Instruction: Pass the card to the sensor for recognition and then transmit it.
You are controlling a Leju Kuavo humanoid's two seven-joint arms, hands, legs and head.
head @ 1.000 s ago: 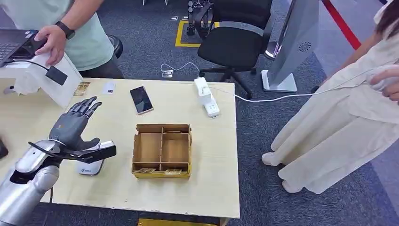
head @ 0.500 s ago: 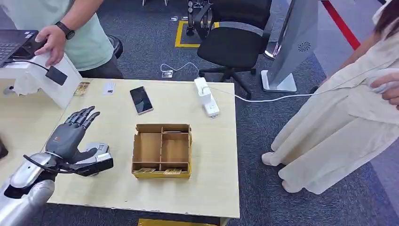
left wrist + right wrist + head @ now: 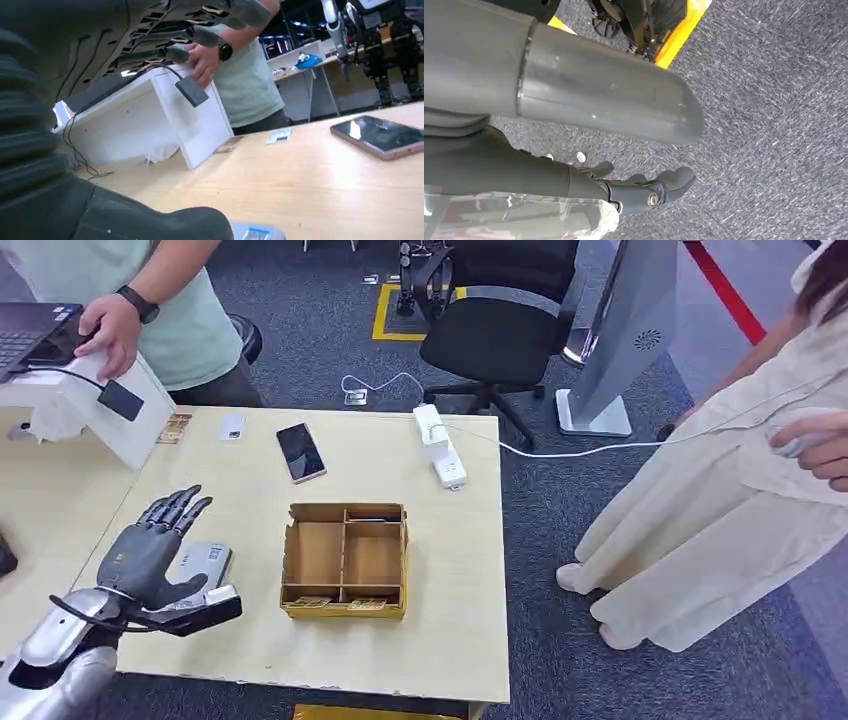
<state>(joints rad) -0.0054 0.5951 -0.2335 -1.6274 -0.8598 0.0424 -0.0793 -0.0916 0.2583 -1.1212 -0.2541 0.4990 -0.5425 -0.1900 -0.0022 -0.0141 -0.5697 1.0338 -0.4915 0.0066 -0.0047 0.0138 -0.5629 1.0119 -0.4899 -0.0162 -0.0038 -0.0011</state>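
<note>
**Left hand open by the sensor at the table's left**

The card (image 3: 203,565) is a pale, grey-white rectangle with a small blue mark too blurred to read, lying flat on the wooden table (image 3: 250,640). The left hand (image 3: 150,555) hovers by the grey-white sensor, fingers spread, holding nothing. The right hand (image 3: 644,192) hangs over grey carpet, fingers loosely curled, empty. Nearby sit a partitioned cardboard box (image 3: 345,560), a phone (image 3: 300,452), a power strip (image 3: 440,447), and a white stand (image 3: 95,405) bearing a small black box on a cable; a person's hand (image 3: 105,330) rests on top.
</note>
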